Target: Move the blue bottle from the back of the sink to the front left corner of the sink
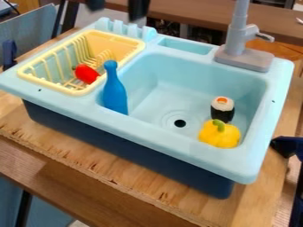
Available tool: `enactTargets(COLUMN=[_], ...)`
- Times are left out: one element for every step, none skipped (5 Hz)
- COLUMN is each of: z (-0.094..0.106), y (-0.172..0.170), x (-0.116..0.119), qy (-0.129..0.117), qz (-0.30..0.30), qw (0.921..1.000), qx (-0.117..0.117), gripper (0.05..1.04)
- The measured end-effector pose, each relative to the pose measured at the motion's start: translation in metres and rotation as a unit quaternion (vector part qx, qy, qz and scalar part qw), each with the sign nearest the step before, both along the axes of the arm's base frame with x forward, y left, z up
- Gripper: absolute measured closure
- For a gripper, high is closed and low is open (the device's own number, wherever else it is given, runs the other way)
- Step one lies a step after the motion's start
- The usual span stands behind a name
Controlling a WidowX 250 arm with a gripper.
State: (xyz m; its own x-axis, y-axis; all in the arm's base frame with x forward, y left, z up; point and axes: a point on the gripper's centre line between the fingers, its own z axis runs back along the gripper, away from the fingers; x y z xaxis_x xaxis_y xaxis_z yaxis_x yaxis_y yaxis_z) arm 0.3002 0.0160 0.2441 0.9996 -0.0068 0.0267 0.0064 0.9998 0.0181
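Hanging open, fingertips well apart, the black two-finger gripper (117, 6) holds nothing above the pale-blue toy sink (172, 145). Below it are a blue plastic bottle (114, 92) and, farther right, a yellow toy bell pepper (219, 135); a red toy vegetable (87, 74) lies lower left.

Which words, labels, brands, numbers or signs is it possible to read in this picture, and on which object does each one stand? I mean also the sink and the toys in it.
There are none that I can read.
Sink and faucet: no readable text; the small dark dots on the sink's rim are too small to identify.
Dish rack, blue bottle, yellow pepper: no readable text.
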Motion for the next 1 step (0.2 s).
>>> enactTargets(z=[0.0275], y=[-0.0045], x=[0.0175], qy=[-0.042], qz=[-0.032], qw=[0.9982], qx=[0.027], gripper=[0.083])
